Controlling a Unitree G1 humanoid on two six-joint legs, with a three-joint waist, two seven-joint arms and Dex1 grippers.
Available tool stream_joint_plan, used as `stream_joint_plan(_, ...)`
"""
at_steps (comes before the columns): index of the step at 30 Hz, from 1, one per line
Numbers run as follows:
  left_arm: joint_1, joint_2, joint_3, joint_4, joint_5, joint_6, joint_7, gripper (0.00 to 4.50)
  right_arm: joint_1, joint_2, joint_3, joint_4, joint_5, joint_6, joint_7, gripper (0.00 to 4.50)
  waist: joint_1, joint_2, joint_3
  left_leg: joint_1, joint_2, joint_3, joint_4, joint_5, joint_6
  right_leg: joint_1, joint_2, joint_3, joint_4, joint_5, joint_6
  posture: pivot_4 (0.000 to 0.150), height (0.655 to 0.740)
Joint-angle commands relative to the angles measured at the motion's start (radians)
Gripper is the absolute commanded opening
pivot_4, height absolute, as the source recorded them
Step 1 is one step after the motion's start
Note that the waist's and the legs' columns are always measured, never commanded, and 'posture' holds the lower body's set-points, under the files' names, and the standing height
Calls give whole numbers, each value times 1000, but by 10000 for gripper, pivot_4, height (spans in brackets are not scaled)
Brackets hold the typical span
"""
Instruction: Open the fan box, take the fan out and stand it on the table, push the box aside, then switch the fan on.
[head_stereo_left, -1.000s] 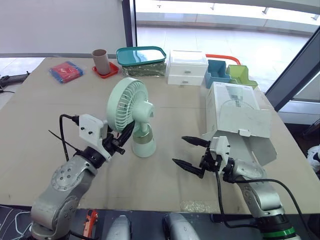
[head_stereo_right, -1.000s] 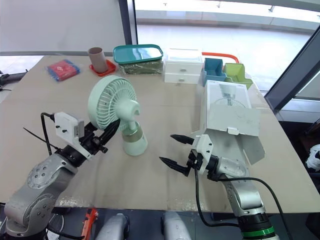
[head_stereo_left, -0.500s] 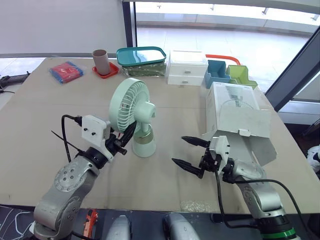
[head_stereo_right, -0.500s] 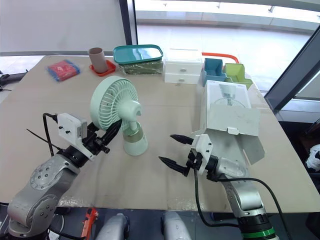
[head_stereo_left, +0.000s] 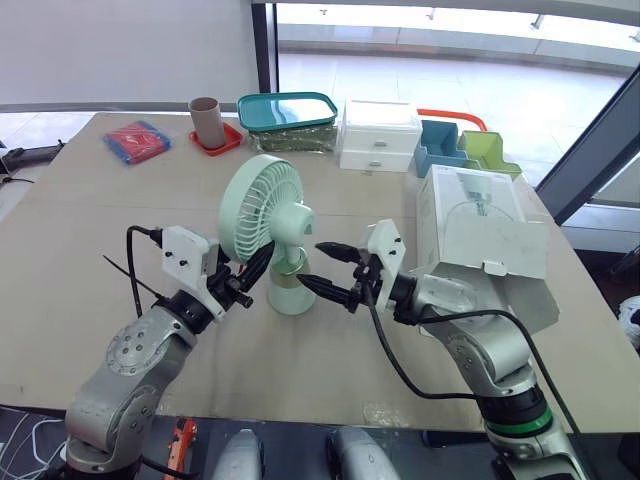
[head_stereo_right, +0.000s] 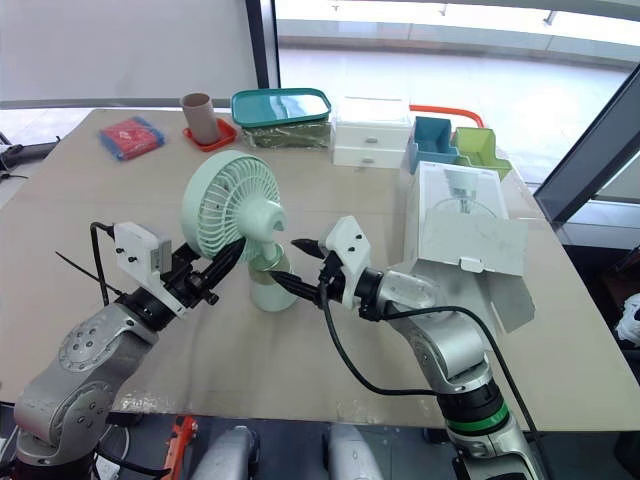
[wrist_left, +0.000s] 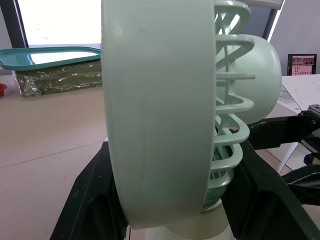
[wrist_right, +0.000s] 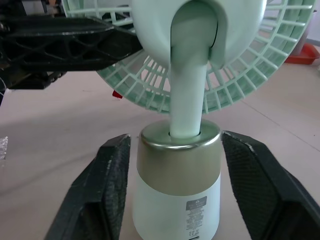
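Note:
A mint-green fan (head_stereo_left: 265, 215) stands upright on the wooden table (head_stereo_left: 90, 260), left of centre. My left gripper (head_stereo_left: 258, 262) is shut on the fan's round cage (wrist_left: 160, 115), with a black finger (wrist_left: 92, 200) on each side of the rim. My right gripper (head_stereo_left: 309, 264) is open, reaching in from the right. Its fingers (wrist_right: 107, 190) flank the fan's white and gold base (wrist_right: 176, 195) with a small gap on both sides. The white fan box (head_stereo_left: 480, 225) lies at the right with its front flap hanging open.
Along the table's far edge stand a red packet (head_stereo_left: 135, 140), a cup on a red coaster (head_stereo_left: 207, 118), a teal-lidded tray (head_stereo_left: 285, 108), a white drawer unit (head_stereo_left: 378, 133) and blue and green bins (head_stereo_left: 465, 150). The table's near edge runs just below both arms.
My right gripper has swung left from in front of the box to the fan's base. The left gripper stays on the fan's cage.

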Motion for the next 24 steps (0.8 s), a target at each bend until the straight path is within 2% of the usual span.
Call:
stream_joint_plan(1,-28,2,1,-14,-31,1,-14,18772,-34,8,13,-38,-27,4,-24,31170,-1,0,0,0,0,0,0,0,0,0,0,0,0,0,0,1500,7400)
stream_joint_plan(11,-27,10,9,5,-39,1,-43,18772,-104,110,37,19,-68,18,-87,31170,-2,0,0,0,0,0,0,0,0,0,0,0,0,0,0,1500,7400)
stream_joint_plan(19,7,9,5,8,-29,-24,-58,18772,-125,136,49,63,-97,11,-78,31170,-2,0,0,0,0,0,0,0,0,0,0,0,0,0,0,1500,7400)
stream_joint_plan(20,11,10,6,8,-26,-27,-60,18772,-125,136,50,64,-99,12,-77,25987,-3,0,0,0,0,0,0,0,0,0,0,0,0,0,0,1500,7400)
stream_joint_plan(21,13,11,6,10,-25,-30,-61,18772,-125,137,50,65,-101,15,-77,24330,-3,0,0,0,1,0,0,0,0,0,0,0,0,0,0,1500,7400)
stream_joint_plan(22,16,11,7,13,-23,-35,-63,18772,-125,137,50,64,-102,18,-75,19875,-3,0,0,0,1,0,0,0,0,0,1,0,0,0,0,1500,7400)
stream_joint_plan(24,17,12,8,19,-21,-42,-65,18772,-123,135,51,64,-106,21,-74,19875,-3,0,0,0,1,0,0,0,0,0,1,0,0,0,0,1500,7400)
